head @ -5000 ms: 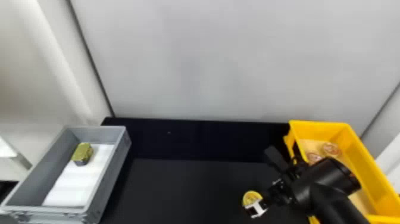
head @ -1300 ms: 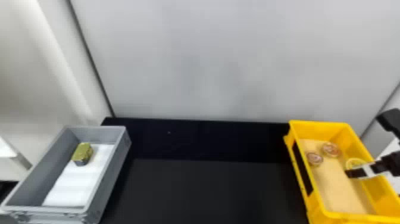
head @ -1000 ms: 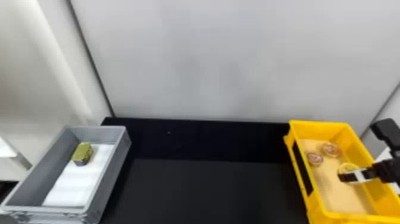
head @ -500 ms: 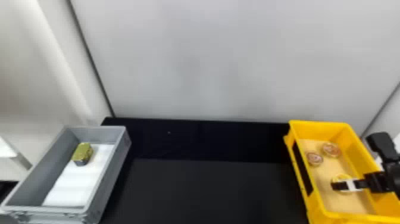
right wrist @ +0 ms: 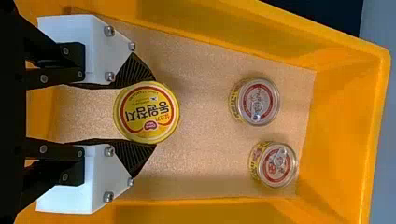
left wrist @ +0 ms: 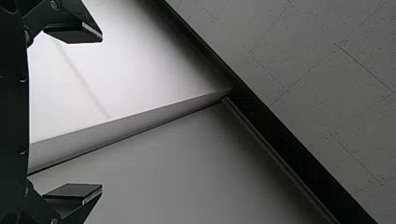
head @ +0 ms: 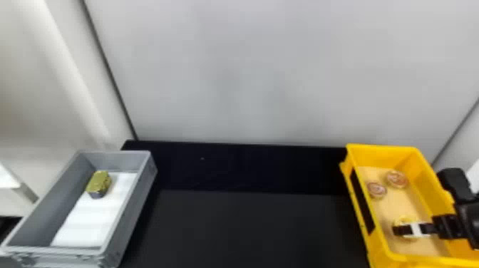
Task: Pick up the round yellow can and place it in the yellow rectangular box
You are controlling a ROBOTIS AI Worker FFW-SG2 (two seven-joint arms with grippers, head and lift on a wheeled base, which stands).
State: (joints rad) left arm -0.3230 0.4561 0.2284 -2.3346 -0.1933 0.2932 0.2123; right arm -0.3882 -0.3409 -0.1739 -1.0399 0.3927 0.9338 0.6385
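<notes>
Black tabletop point(head: 249, 228) (pale wall point(head: 249, 71) behind)

Inside the yellow box point(head: 381, 156) I see a yellow can point(right wrist: 140, 112) ringed in red; left of the box, a grey bin point(head: 119, 160), lined white.

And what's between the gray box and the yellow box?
The black table stretches between the gray box and the yellow box, in the head view.
</notes>
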